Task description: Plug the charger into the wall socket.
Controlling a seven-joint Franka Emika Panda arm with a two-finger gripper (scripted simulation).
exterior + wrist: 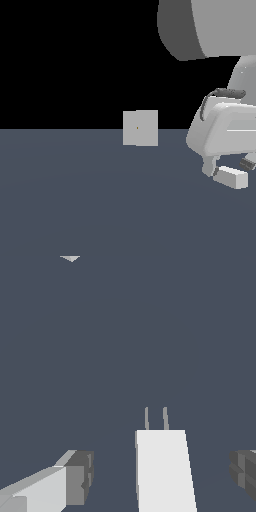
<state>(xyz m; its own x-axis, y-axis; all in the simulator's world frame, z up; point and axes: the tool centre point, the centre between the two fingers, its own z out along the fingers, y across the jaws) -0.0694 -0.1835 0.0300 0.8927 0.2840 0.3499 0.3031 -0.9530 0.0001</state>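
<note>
The charger (pixel 231 177) is a small near-white block low at the exterior view's right, under my hand. In the wrist view the charger (pixel 162 471) lies between my fingers, with two thin prongs (pixel 155 418) pointing away from the hand. My gripper (pixel 228 168) is open around it. The wrist view shows a gap between the block and each fingertip (pixel 80 476). The wall socket (pixel 140 128) is an upright light-grey square plate with a tiny dark dot at its centre. It stands apart from the charger, toward the exterior view's left.
A dark grey-blue floor (pixel 75 200) runs under everything, with a black background behind it. A large grey arm link (pixel 200 27) hangs at the exterior view's upper right. A small light corner (pixel 71 258) shows at the edge of the wrist view.
</note>
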